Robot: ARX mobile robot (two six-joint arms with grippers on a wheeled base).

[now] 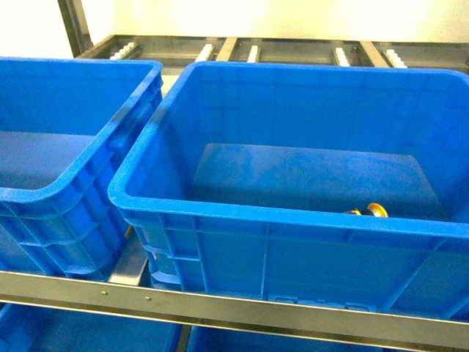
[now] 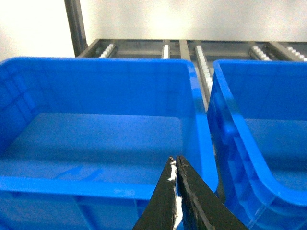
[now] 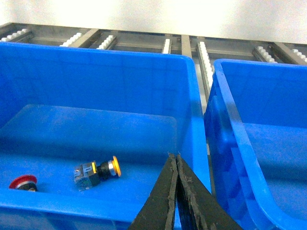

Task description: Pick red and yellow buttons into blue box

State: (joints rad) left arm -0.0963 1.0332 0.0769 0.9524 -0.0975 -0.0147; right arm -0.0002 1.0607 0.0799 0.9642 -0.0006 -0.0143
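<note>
The blue box [image 1: 256, 214] fills the middle and right of the head view. Inside it the yellow button [image 1: 371, 211] lies on its side near the front wall. In the right wrist view the same blue box [image 3: 96, 49] holds the yellow button [image 3: 98, 171] and, further left, the red button [image 3: 22, 182], partly hidden by the front rim. My right gripper [image 3: 173, 155] is shut on nothing, above the box's front right corner. My left gripper [image 2: 174, 159] is shut, with only white fluff in its seam, over the front rim of another crate. Neither gripper shows in the head view.
A second blue crate [image 1: 66, 194] stands to the left, and its floor [image 2: 96, 139] holds nothing. A third crate [image 3: 259, 134] stands right of the box. Roller rails [image 1: 253, 53] run behind. A metal shelf bar [image 1: 220, 304] crosses in front, with more blue below.
</note>
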